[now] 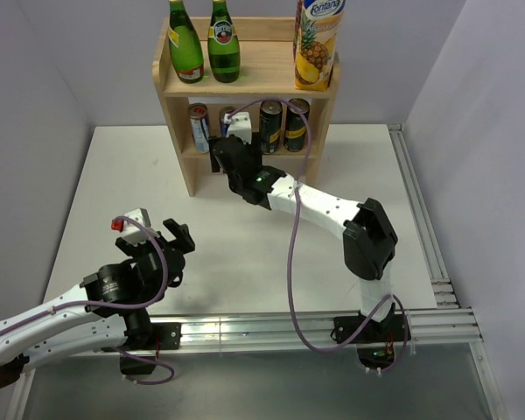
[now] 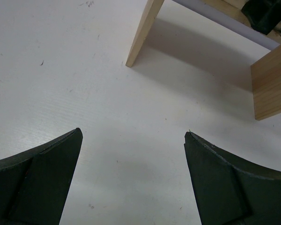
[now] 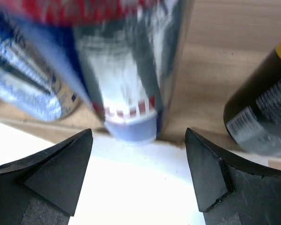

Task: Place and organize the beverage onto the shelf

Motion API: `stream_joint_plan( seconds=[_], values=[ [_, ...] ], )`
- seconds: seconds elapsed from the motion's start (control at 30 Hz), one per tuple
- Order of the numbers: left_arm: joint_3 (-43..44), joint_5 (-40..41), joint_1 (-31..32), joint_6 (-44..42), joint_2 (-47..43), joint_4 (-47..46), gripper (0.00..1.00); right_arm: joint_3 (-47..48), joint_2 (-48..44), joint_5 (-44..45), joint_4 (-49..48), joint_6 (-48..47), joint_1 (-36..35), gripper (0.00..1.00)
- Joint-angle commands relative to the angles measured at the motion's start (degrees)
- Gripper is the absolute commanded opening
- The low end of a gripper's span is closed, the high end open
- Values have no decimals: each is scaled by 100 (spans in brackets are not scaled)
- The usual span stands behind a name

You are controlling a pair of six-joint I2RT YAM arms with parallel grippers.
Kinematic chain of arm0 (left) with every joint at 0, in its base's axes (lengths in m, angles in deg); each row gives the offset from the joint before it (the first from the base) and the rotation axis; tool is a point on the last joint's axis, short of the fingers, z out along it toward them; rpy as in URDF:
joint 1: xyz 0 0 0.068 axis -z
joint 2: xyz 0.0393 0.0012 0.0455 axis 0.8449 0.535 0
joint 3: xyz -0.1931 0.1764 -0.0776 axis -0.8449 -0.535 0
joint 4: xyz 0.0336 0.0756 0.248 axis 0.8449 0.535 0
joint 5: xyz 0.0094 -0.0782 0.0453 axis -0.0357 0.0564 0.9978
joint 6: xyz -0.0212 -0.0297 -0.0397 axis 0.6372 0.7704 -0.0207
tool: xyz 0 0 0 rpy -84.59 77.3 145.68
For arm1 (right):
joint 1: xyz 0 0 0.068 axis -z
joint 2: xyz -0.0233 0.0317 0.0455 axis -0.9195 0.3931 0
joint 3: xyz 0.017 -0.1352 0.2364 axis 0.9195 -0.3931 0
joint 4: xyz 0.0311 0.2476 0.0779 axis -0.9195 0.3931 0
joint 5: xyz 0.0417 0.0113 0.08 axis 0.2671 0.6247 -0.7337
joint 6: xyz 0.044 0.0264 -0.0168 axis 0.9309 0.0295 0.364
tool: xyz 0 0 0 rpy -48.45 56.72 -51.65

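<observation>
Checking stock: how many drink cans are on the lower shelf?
4, all on the lower board of the light-wood two-tier shelf: a silver-and-red can leftmost, a blue can beside it, partly behind the right hand, then two black-and-gold cans. Others might be hidden.

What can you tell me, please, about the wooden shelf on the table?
The shelf is a small two-tier unit of light bare wood, with flat side panels and a low rim around its top board. It stands upright at the far edge of the white table. Two green bottles and a juice carton stand on top; four cans stand on the lower board, where the open right gripper faces one.
</observation>
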Motion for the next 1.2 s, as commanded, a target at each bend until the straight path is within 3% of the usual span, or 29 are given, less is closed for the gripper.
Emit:
stream_joint_plan(
  seconds=[0.0,0.27,0.53,0.67,0.77,0.87,1.17],
  values=[
    [0,124,25,0,-28,-113,98,-293,-440,120,295,89,-109,87],
    [8,141,25,35,7,-86,98,-1144,-1380,498,365,335,-574,87],
    [17,97,25,-27,51,-130,98,-2708,-3638,1779,1425,1510,-1804,87],
    [52,106,25,-27,191,-131,98,-2807,-4919,2159,2359,2022,-2367,88],
    [88,124,25,52,253,-43,98,-2824,-5702,2125,2685,2076,-2657,100],
    [61,97,25,-9,148,-104,98,-2851,-6301,2142,2931,2119,-2877,100],
    [-106,-26,25,-273,-310,-377,98,-3272,-7156,2353,3309,2365,-3036,100]
  ],
)
